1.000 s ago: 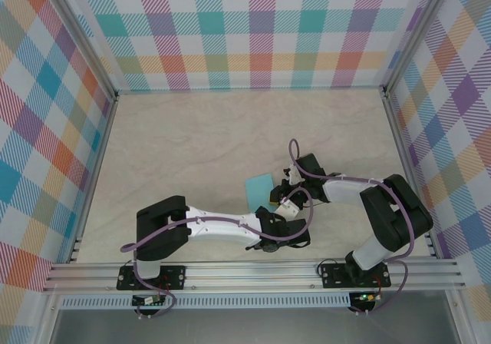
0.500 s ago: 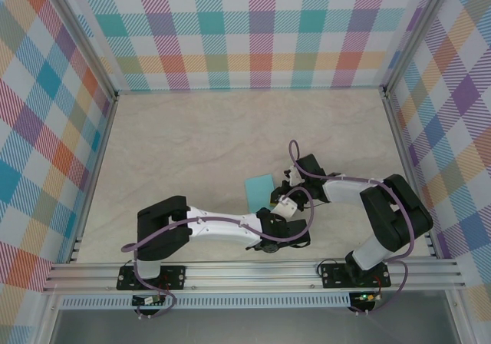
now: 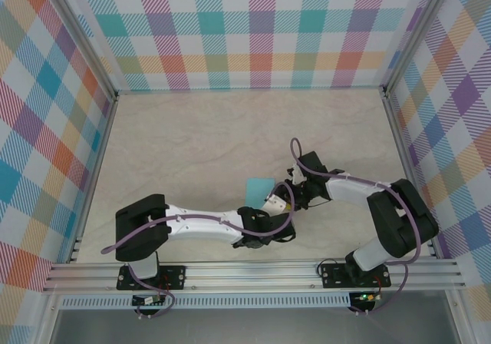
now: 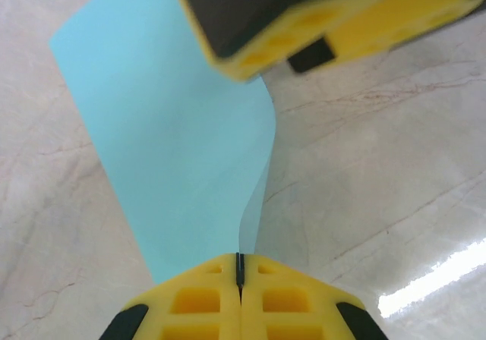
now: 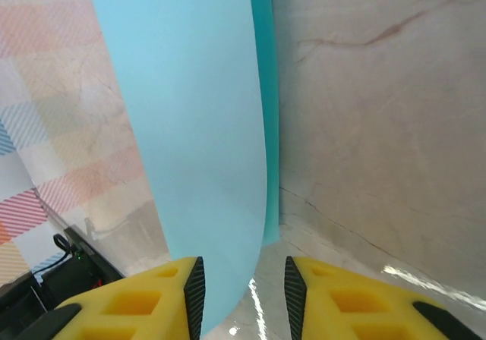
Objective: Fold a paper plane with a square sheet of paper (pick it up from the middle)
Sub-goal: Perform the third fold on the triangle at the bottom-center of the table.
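Top view first: the square sheet of paper (image 3: 259, 188) is near the middle of the table (image 3: 192, 137), slightly towards my side, and both arms reach in to it. The left gripper (image 3: 271, 201) comes up at its near edge and the right gripper (image 3: 290, 193) sits just beside its right edge. I can't read either gripper's jaws from up here.

On the left wrist camera, the left gripper (image 4: 239, 268) is clamped hard on the sheet, with the yellow pads meeting and the paper's edge running straight into the seam. From that pinch the sheet curls up and away in a soft bow. It looks thin and bendy, with just enough stiffness to hold its bow. The right gripper's fingers (image 4: 258, 48) hover at its far end.

On the right wrist camera, the right gripper (image 5: 244, 279) has its jaws parted and the sheet stands on edge in the gap, close to one pad and not squeezed.

My read is that this paper will crease, slip or tear if I drag it. I'd pinch it well in from the edge, towards the middle, and move slowly.
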